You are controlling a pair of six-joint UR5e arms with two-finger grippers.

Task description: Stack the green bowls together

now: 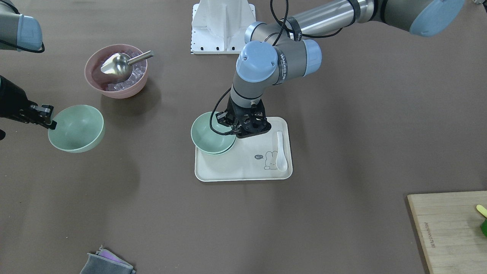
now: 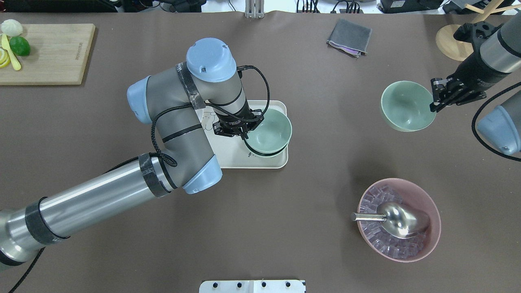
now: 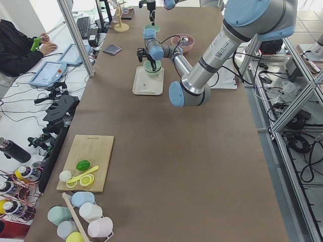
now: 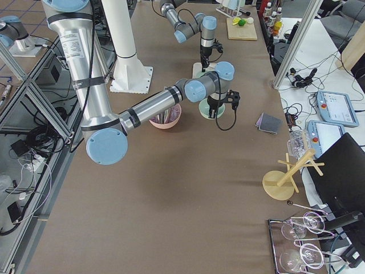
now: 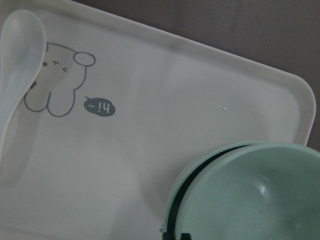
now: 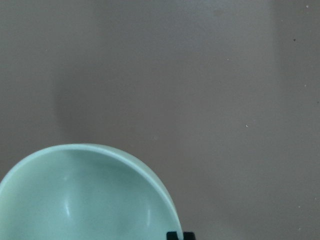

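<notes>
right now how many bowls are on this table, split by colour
green bowls: 3
pink bowls: 1
total: 4

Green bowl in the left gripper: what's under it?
Beneath the held bowl a second green bowl sits on the white tray; only a crescent of its rim shows. Its inside and the tray under it are covered.

Stacked bowls (image 2: pixel 270 132) on tray's (image 2: pixel 252 165) right end, spoon (image 1: pixel 280 150) on its left; 3rd bowl (image 2: pixel 407 106) far right, ice bowl (image 2: pixel 425 199) near right.
</notes>
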